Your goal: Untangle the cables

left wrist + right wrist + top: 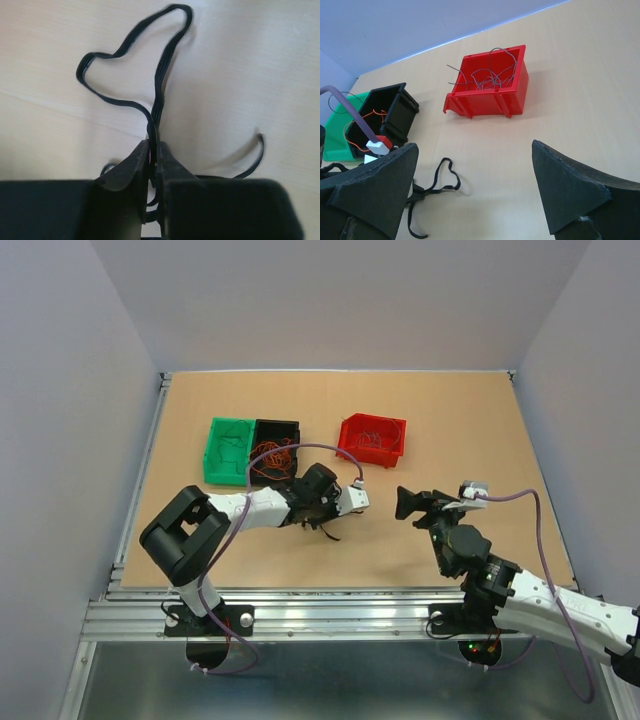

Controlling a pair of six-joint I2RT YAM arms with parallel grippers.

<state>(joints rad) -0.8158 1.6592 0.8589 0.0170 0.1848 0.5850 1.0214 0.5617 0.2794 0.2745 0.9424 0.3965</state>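
One black cable point(159, 95) is pinched in the left gripper point(154, 152); the right gripper point(475, 195) is spread wide. Other cables point(487, 77) appear sorted into bins point(512, 97).

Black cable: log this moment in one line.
left gripper: shut on black cable | right gripper: open, empty | cable loop: lying on table

A tan wooden table point(450, 440) sits boxed in by plain pale grey walls point(340, 300) on its left, far and right sides, with a metal rail point(330, 615) along its near edge, under soft, even light.
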